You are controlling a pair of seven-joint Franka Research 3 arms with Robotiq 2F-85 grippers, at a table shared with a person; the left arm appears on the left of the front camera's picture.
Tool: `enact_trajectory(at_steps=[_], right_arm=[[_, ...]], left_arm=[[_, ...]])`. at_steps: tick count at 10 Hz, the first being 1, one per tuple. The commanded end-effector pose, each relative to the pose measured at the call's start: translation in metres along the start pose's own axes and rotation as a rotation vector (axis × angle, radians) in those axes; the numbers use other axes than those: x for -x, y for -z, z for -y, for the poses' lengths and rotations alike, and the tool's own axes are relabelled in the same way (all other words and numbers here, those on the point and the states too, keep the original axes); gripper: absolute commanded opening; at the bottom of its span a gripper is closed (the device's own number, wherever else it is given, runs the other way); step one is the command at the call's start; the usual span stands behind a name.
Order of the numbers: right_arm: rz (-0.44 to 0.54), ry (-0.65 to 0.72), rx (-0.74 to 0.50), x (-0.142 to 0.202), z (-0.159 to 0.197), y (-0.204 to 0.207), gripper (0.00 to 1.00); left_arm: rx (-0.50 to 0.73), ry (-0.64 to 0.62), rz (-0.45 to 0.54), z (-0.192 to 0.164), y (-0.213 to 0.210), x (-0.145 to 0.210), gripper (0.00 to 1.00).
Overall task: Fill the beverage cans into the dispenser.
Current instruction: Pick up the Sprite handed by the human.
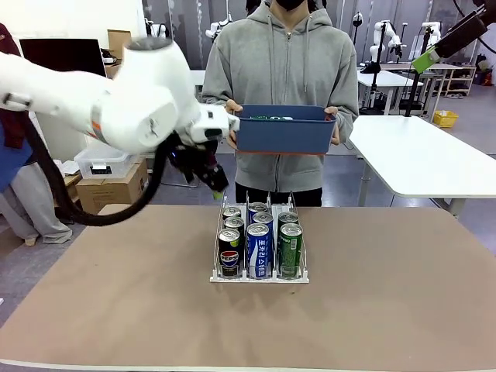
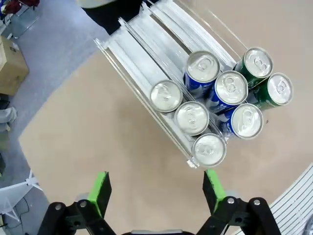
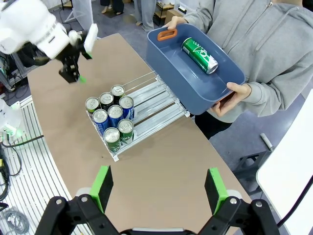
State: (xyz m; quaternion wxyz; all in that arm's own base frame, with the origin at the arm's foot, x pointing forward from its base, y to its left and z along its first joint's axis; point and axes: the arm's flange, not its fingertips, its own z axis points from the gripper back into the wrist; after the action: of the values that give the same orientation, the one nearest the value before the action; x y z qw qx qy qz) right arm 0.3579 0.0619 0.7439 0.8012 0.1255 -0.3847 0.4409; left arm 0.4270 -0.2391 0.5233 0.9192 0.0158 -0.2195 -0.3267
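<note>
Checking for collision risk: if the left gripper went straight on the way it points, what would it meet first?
Most likely the bare table beside the dispenser. The left gripper is open. The nearest cans sit just off that line, though depth is unclear.

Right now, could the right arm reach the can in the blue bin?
Probably yes: the green can lies alone in the open-topped blue bin, nothing between it and the open right pincer.
</note>
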Motion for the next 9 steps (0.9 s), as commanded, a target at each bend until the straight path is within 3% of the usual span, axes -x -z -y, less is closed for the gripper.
enact_trajectory(at_steps=[1,3,5,9], right_arm=[[-0.006,-0.003,0.004,0.001,0.001,0.000,1.00],[-0.006,-0.003,0.004,0.001,0.001,0.000,1.00],[-0.006,-0.003,0.004,0.001,0.001,0.000,1.00],[-0.006,-0.003,0.004,0.001,0.001,0.000,1.00]], left_arm=[[0.067,0.000,0.002,-0.032,-0.037,-0.013,1.00],[0.247,0.050,0.014,-0.070,-0.078,-0.030,1.00],[0.285,0.101,0.064,-0.110,-0.121,-0.036,1.00],[0.334,0.148,0.201,-0.132,-0.186,-0.009,1.00]])
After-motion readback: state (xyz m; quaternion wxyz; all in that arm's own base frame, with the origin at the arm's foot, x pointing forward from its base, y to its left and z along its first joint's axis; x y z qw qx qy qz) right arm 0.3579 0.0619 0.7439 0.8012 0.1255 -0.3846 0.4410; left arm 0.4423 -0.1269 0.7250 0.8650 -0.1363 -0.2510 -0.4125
